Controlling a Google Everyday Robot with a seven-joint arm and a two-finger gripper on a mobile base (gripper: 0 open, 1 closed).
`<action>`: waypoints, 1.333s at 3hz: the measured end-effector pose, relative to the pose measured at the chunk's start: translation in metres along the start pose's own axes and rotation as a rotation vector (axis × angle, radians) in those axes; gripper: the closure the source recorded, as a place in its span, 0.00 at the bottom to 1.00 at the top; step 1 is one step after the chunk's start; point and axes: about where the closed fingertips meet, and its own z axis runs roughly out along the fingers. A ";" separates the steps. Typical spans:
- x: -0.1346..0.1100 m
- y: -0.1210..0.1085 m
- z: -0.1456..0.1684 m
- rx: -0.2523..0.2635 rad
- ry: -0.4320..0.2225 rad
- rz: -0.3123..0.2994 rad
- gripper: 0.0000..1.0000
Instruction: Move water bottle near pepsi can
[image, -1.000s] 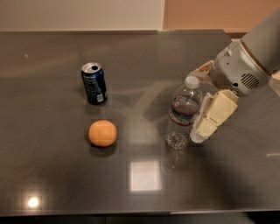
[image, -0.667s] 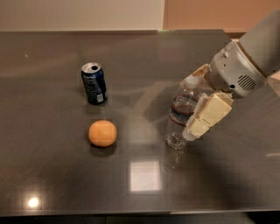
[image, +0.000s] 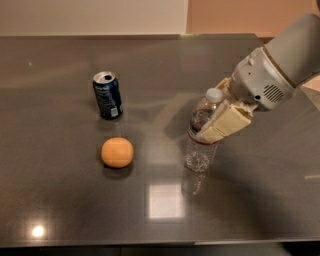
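Note:
The water bottle (image: 199, 150) is clear with a white cap and a dark label band. It stands right of centre on the dark table, leaning slightly. My gripper (image: 209, 119) reaches in from the right. Its cream fingers (image: 226, 122) sit on either side of the bottle's upper body, and the near finger covers the label. The gripper is still closing on the bottle. The pepsi can (image: 107, 95) is dark blue with a silver top. It stands upright to the left, well apart from the bottle.
An orange round fruit (image: 117, 152) lies in front of the can. The table's far edge (image: 150, 35) meets a wall. The front edge runs along the bottom. The arm's grey body (image: 280, 65) fills the upper right.
The near finger has swung left onto the bottle's label. The bottle has shifted slightly left and now leans. Can and fruit have not moved.

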 end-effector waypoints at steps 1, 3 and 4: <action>-0.014 -0.015 -0.003 -0.001 -0.016 -0.019 0.87; -0.066 -0.073 0.014 0.004 -0.025 -0.065 1.00; -0.095 -0.095 0.031 -0.002 -0.028 -0.091 1.00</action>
